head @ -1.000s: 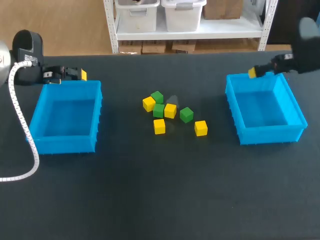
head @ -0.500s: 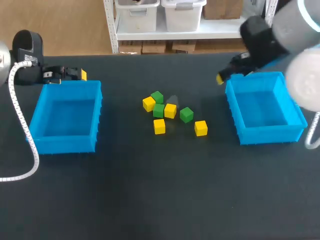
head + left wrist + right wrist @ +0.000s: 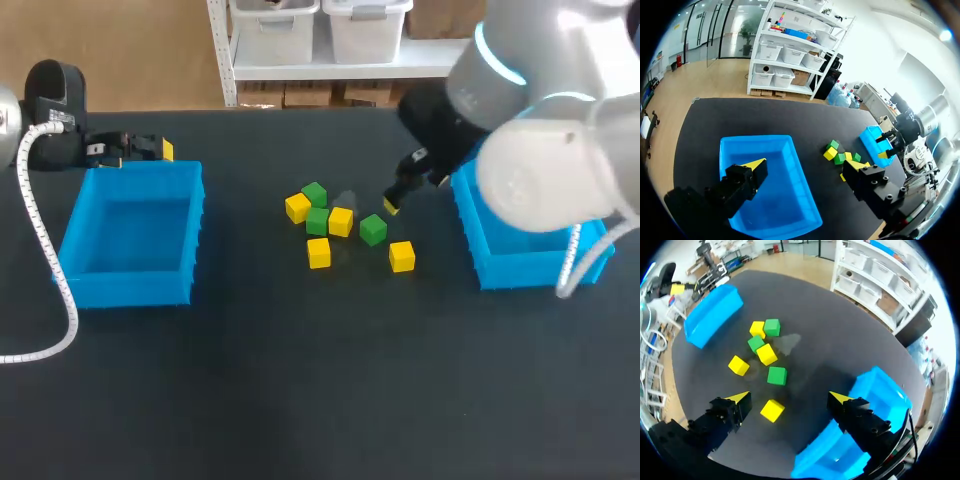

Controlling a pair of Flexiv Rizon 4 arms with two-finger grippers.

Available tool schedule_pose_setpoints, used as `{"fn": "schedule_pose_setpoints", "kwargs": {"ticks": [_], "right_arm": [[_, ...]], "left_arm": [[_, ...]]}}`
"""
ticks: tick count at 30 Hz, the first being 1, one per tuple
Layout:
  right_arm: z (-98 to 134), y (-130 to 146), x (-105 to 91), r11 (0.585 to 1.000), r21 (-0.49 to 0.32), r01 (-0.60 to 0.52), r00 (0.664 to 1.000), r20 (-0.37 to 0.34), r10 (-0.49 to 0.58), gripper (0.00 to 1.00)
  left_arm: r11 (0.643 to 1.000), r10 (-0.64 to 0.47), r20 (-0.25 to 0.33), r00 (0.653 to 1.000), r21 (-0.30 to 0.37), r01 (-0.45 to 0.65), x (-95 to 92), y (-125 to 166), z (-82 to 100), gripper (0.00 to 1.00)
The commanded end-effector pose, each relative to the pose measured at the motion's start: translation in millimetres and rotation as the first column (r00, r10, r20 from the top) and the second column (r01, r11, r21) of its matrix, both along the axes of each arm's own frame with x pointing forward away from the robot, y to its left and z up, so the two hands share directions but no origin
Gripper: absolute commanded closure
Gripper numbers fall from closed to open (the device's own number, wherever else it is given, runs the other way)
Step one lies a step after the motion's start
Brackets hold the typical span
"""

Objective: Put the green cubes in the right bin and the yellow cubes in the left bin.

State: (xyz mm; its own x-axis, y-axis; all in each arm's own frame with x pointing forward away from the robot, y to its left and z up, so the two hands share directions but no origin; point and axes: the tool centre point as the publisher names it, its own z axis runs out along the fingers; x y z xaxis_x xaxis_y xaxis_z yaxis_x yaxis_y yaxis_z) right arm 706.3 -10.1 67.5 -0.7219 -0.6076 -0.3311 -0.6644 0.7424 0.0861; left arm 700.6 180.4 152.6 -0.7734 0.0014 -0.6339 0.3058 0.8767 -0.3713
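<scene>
My table [image 3: 300, 400] looks dark and matt. The left bin [image 3: 130, 287] and right bin [image 3: 520, 272] look like smooth blue plastic. My right arm [image 3: 540, 60] has a shiny shell.

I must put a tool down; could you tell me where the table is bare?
Bare: the black tabletop along its near side, and between the left blue plastic bin and the green and yellow cubes. Crowded: mid-table, where the right gripper hovers by them.

Bright, even light falls on the dark counter [image 3: 300, 380]. The cubes [image 3: 340, 221] cast only small, faint shadows. A pale shine [image 3: 346, 199] sits just behind the cubes.
</scene>
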Motion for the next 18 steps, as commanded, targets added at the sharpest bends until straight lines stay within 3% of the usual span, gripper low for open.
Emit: {"fn": "schedule_pose_setpoints", "kwargs": {"ticks": [1, 8, 18], "right_arm": [[-16, 17, 14.5, 0.997, -0.069, -0.021, 0.998, -0.059, 0.017, 0.00], [-42, 24, 21.9, 0.991, -0.130, 0.015, 0.994, -0.108, -0.030, 0.00], [-67, 39, 22.7, 0.989, -0.143, 0.033, 0.989, -0.141, -0.053, 0.00]], "left_arm": [[1.000, -0.009, 0.007, 1.000, -0.011, 0.009, -0.4, 3, -1.8, 0.00], [1.000, -0.009, 0.007, 1.000, -0.011, 0.009, -0.4, 3, -1.8, 0.00], [1.000, -0.009, 0.007, 1.000, -0.011, 0.009, -0.4, 3, -1.8, 0.00]]}}
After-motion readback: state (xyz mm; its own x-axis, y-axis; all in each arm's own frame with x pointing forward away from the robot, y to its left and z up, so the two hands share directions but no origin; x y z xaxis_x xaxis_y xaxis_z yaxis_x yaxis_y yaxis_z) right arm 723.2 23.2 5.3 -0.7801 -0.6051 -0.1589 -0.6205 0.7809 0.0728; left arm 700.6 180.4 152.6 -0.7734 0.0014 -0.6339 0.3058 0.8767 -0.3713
